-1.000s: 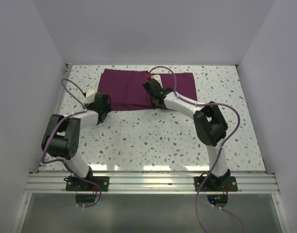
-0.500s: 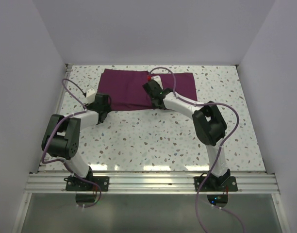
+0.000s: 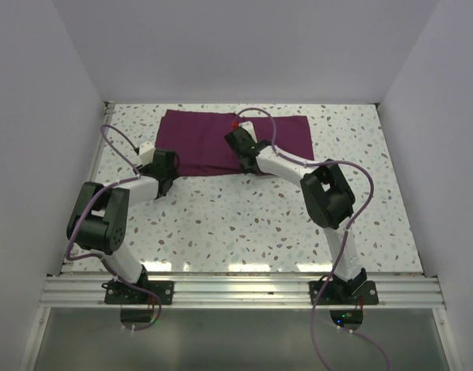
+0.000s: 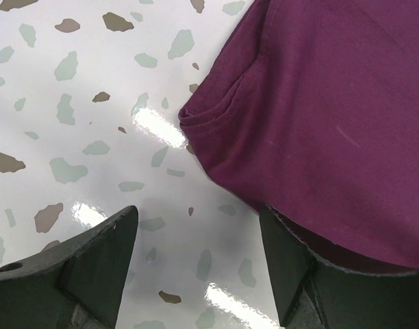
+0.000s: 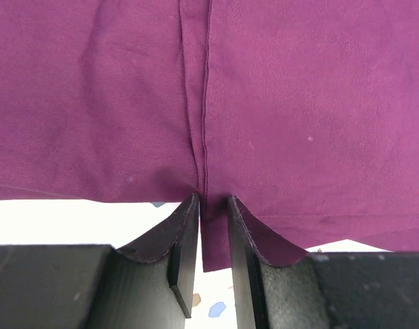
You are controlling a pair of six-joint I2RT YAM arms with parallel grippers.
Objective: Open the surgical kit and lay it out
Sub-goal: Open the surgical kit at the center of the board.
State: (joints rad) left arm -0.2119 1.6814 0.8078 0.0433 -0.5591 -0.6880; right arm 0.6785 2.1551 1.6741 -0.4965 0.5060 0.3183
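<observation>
The surgical kit is a dark purple cloth wrap (image 3: 202,139), folded shut and lying flat at the back of the table. The steel tray and instruments are hidden inside it. My left gripper (image 3: 168,173) is open at the wrap's near left corner. In the left wrist view (image 4: 199,236) its jaws straddle bare table, and the right finger (image 4: 291,264) touches the cloth's (image 4: 319,116) edge. My right gripper (image 3: 246,164) is at the middle of the wrap's near edge. In the right wrist view (image 5: 213,212) its jaws are closing on a hemmed flap of the cloth (image 5: 298,116).
The speckled white table (image 3: 244,224) is walled on the left, back and right. An aluminium rail (image 3: 236,290) holding both arm bases runs along the near edge. Purple cables loop above both arms.
The right arm's elbow has swung slightly left and its gripper has shifted a little down, still closing on the cloth. The left arm has barely moved.
</observation>
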